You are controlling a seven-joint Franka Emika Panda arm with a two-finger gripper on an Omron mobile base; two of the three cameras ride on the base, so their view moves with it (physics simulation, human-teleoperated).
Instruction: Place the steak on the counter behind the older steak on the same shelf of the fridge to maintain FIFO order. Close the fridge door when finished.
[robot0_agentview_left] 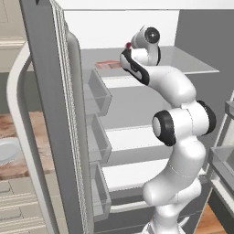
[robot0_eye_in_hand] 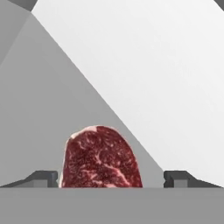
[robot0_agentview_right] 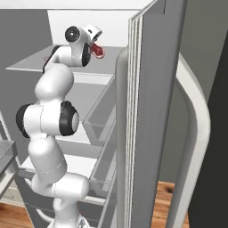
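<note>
My gripper (robot0_agentview_right: 96, 47) is raised inside the fridge (robot0_agentview_left: 137, 27), over the top shelf (robot0_agentview_left: 192, 65), and is shut on the steak (robot0_agentview_right: 99, 51). In the hand view the dark red steak (robot0_eye_in_hand: 101, 159) with its pale fat rim stands between my two finger tips (robot0_eye_in_hand: 43, 177), in front of the grey shelf (robot0_eye_in_hand: 39, 109) and the white back wall. The older steak (robot0_agentview_left: 108, 65), a flat pale pink slab, lies on the same shelf, left of my hand in the left base view. The brown counter (robot0_agentview_left: 32, 132) lies beyond the open door at left.
Both fridge doors stand open: the left door (robot0_agentview_left: 45, 114) with its stacked clear bins (robot0_agentview_left: 98, 93), and the right door (robot0_agentview_right: 151, 111) with a long white handle (robot0_agentview_right: 196, 133). Lower shelves (robot0_agentview_left: 132, 137) lie under my arm. A pale dish (robot0_agentview_left: 7, 151) rests on the counter.
</note>
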